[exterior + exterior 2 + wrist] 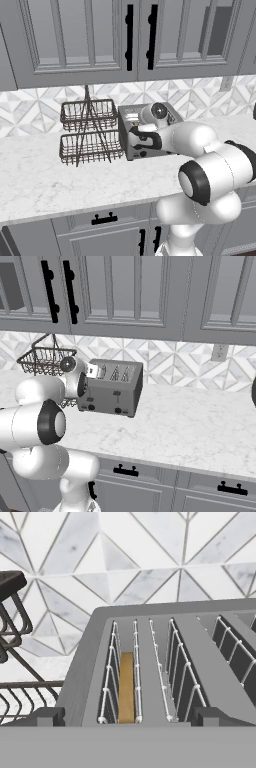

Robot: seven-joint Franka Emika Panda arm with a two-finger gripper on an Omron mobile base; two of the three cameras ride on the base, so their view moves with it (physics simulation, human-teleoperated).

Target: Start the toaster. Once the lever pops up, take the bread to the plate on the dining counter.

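The grey toaster (112,388) stands on the marble worktop against the tiled wall, partly covered by my arm in the left base view (131,146). From the hand view I look down on the toaster's top (165,657). The bread (126,687), a golden slice, sits low in the leftmost slot. My gripper (130,718) hovers over the toaster's front left end (95,371), open, with nothing between its fingers. The plate and the dining counter are out of view.
A two-tier wire basket rack (90,132) stands just left of the toaster, close to my hand (10,637). Grey wall cabinets (130,40) hang overhead. The worktop (190,426) stretches bare to the right, with an outlet (218,352) on the backsplash.
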